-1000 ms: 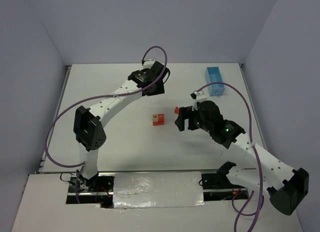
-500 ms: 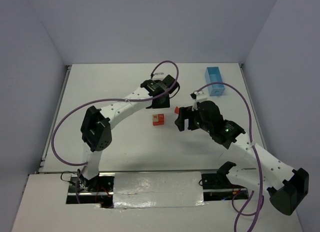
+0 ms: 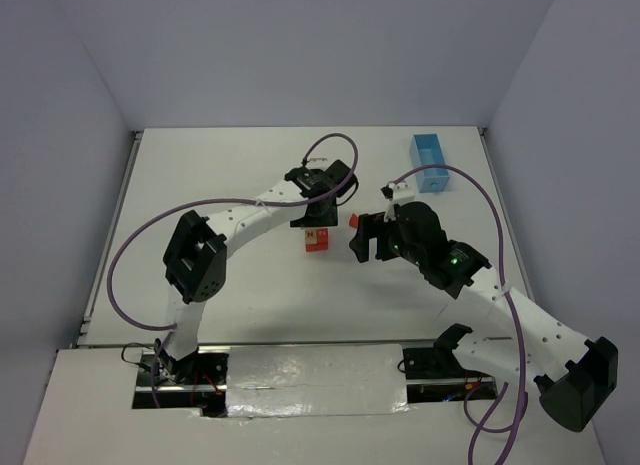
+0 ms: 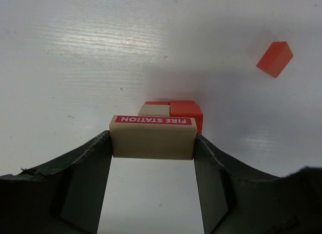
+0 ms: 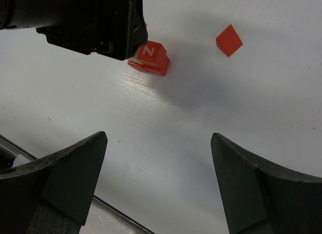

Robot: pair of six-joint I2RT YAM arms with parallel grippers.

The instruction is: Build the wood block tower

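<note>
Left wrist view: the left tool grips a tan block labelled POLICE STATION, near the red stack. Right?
Wrong label: the left wrist view shows FIRE STATION, not POLICE STATION. The left tool does grip that tan block, near the red stack.

Top external: looks steeply down from above and behind the arm bases, far from the block stack (image 3: 316, 240), taking in the whole bench (image 3: 200, 175) with the stack near mid-frame.

Left wrist: looks almost straight down from very close over the stack, past the left pincer (image 4: 152, 143) and the tan block (image 4: 151, 136) clamped in it, with the loose red block (image 4: 274, 58) up and right of the stack.

Right wrist: looks down at a slant from farther off, between the wide-apart fingers of the right pincer (image 5: 158, 141), toward the stack at upper left. Shares with both other views the stack and the loose red block beside it.
</note>
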